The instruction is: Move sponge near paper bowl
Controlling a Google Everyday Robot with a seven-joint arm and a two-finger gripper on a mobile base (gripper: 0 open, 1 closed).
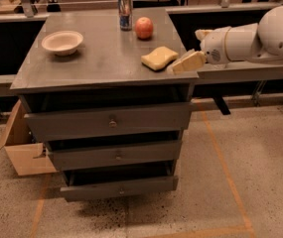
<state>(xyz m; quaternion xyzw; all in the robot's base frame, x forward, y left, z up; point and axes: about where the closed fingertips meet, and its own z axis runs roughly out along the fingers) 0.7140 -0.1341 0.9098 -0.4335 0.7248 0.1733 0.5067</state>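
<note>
The pale yellow sponge (159, 57) lies on the right part of the grey cabinet top (101, 58), near its front right corner. The off-white paper bowl (62, 42) stands upright at the far left of the same top, well apart from the sponge. My gripper (184, 63) reaches in from the right on the white arm (245, 41). Its tan tip is over the top's right edge, just right of the sponge and very close to it. I cannot tell whether it touches the sponge.
A drink can (125, 12) and a red apple (144, 28) stand at the back of the top, behind the sponge. The cabinet has three drawers (112, 123), the lower ones slightly pulled out. A cardboard box (24, 148) sits on the floor at the left.
</note>
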